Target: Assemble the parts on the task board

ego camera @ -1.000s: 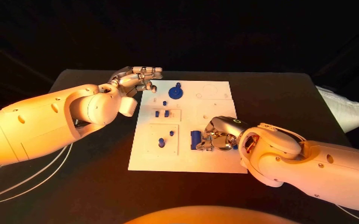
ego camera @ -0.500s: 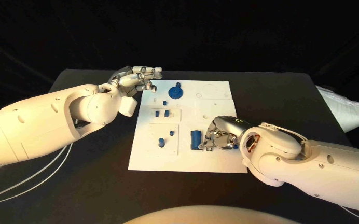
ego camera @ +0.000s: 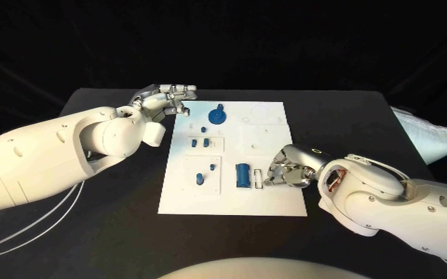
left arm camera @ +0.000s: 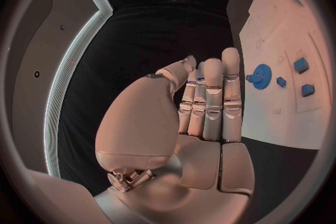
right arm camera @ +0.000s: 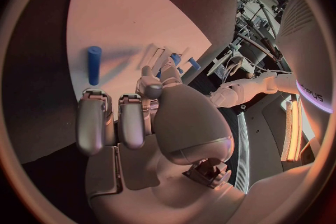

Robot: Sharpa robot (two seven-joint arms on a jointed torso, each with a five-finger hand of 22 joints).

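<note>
- The task board (ego camera: 238, 192) is a white plate lying flat in the middle of the black bench (ego camera: 112, 227).
- A blue cylinder (ego camera: 243, 174) lies on its side on the board's near half, toward the right edge, free of any grasp.
- A blue gear (ego camera: 218, 115) sits near the board's far-left corner.
- Two small blue blocks (ego camera: 200, 142) stand side by side in a recess on the board's left side, nearer than the gear.
- A blue oval piece (ego camera: 199, 177) and a smaller blue peg (ego camera: 211, 167) sit in the left recess closest to the robot.
- The right hand (ego camera: 291, 170) rests over the board's right edge, just beside the cylinder but apart from it; its fingers are curled in with nothing between them.
- The left hand (ego camera: 163, 101) hovers off the board's far-left corner, near the gear; its fingers lie straight and pressed together, empty.
</note>
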